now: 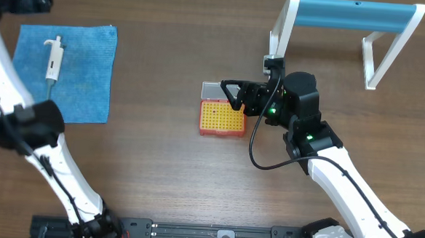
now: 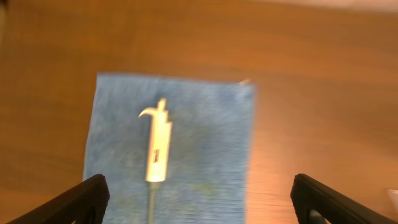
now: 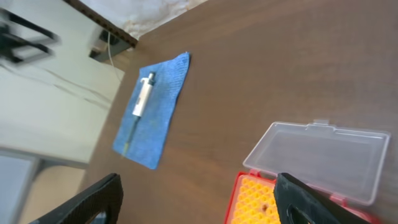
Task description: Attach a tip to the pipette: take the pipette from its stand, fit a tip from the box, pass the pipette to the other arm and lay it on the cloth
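Pipette (image 1: 53, 58) lies on blue cloth (image 1: 91, 69). Left end effector (image 2: 199, 190) above it, fingers spread. Right end effector (image 3: 198, 186) likewise spread, by tip box (image 1: 222, 118).

A: Table (image 1: 158, 174)?
B: Brown wood grain, smooth, low sheen.
A: Cloth (image 1: 91, 69)?
B: Blue fabric, matt, slightly fuzzy. Pipette (image 1: 53, 60) is smooth white plastic.
A: Tip box (image 1: 222, 119)?
B: Orange-red plastic. Lid (image 3: 320, 155) is clear glossy plastic.
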